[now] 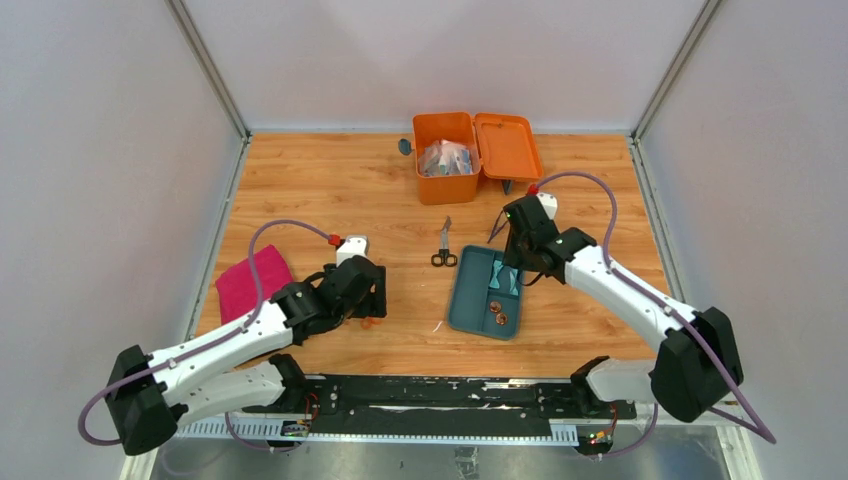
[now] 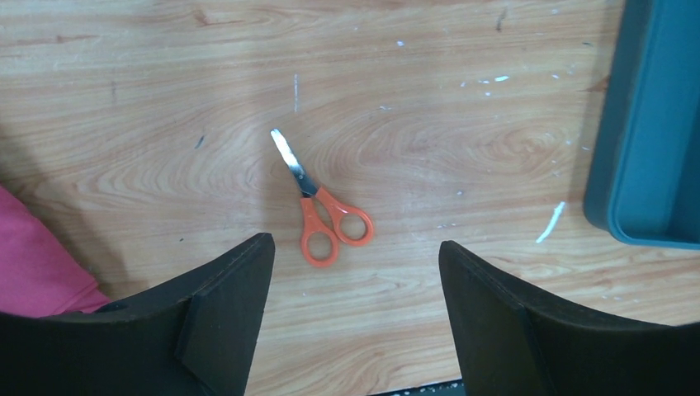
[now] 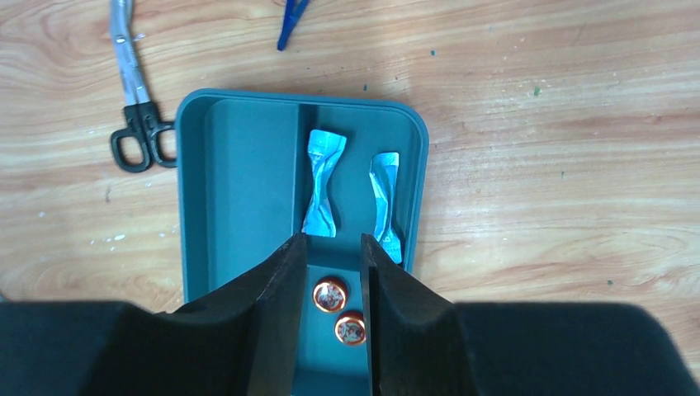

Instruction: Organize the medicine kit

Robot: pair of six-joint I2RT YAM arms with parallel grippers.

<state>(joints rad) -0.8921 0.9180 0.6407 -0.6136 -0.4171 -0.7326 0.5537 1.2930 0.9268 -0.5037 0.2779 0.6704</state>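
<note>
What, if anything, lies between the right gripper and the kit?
Nothing tall. The right gripper hangs over the teal tray; beyond the tray's far rim lie bare wood and one small blue tool, flat on the table, before the open kit. The black scissors sit off to the side.

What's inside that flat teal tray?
Two crinkled blue packets and two coppery discs in the teal tray; its long side section looks bare. The right jaws cover the near end.

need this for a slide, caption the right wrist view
Right hand poised, slightly open, over a teal tray holding two blue packets and two copper discs, black-handled scissors beside it.
</note>
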